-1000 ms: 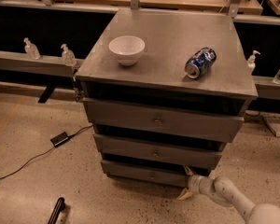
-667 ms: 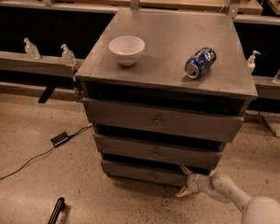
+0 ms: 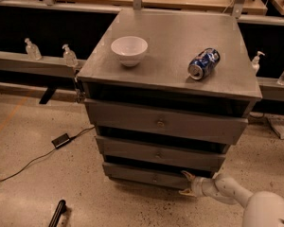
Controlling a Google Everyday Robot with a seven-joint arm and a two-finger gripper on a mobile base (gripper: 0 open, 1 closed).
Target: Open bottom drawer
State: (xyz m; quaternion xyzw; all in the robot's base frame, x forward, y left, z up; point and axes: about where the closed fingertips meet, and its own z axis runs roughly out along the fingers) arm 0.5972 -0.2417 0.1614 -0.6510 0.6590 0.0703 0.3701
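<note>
The grey cabinet (image 3: 170, 41) has three drawers stacked in its front. The bottom drawer (image 3: 137, 175) is the lowest grey front, with a small round knob (image 3: 155, 178) at its middle. My gripper (image 3: 187, 183) comes in from the lower right on a white arm (image 3: 236, 195). It sits at the right end of the bottom drawer front, with one finger (image 3: 188, 175) above and one below. The fingers are half closed against the drawer front. They stand to the right of the knob, at the drawer's front edge.
A white bowl (image 3: 129, 49) and a blue can (image 3: 204, 63) lying on its side rest on the cabinet top. A black box (image 3: 61, 140) with a cable lies on the floor at the left. A dark handle-like object (image 3: 57, 213) lies at the bottom left. Bottles (image 3: 69, 56) stand on the rear ledge.
The gripper has slid slightly left along the bottom drawer front. The drawers look the same as before.
</note>
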